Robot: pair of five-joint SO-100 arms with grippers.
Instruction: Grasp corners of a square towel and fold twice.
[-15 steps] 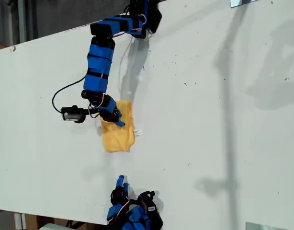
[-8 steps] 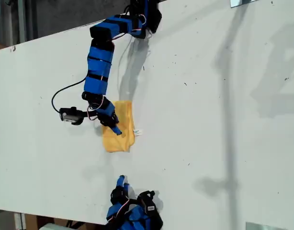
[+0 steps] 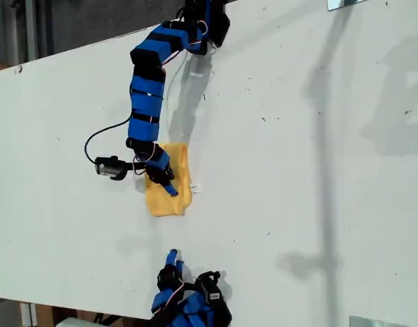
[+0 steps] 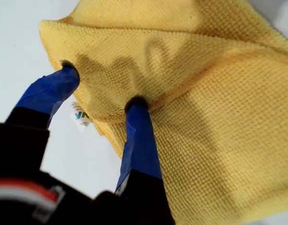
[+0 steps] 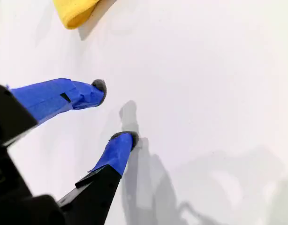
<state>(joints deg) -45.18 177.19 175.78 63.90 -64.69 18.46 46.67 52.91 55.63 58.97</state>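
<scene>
The towel (image 3: pixel 169 182) lies on the white table (image 3: pixel 297 170), toward the exterior view's left and nearer the bottom edge than the top. It reads as a narrow strip, so I judge 1 fold done and the 2nd in hand.

My first gripper (image 4: pixel 99 86) sits over it with jaws spread, both fingertips (image 4: pixel 137 105) pressing into the cloth and a raised ridge bunched between them; they are parted and not pinching yet. The white tag (image 4: pixel 79 114) peeks out beneath. Next it needs to close on that ridge or an end corner and carry it across.

My second gripper (image 5: pixel 113 112) hangs open over bare table near the bottom edge, holding nothing, the towel's end (image 5: pixel 76 11) well apart.
</scene>
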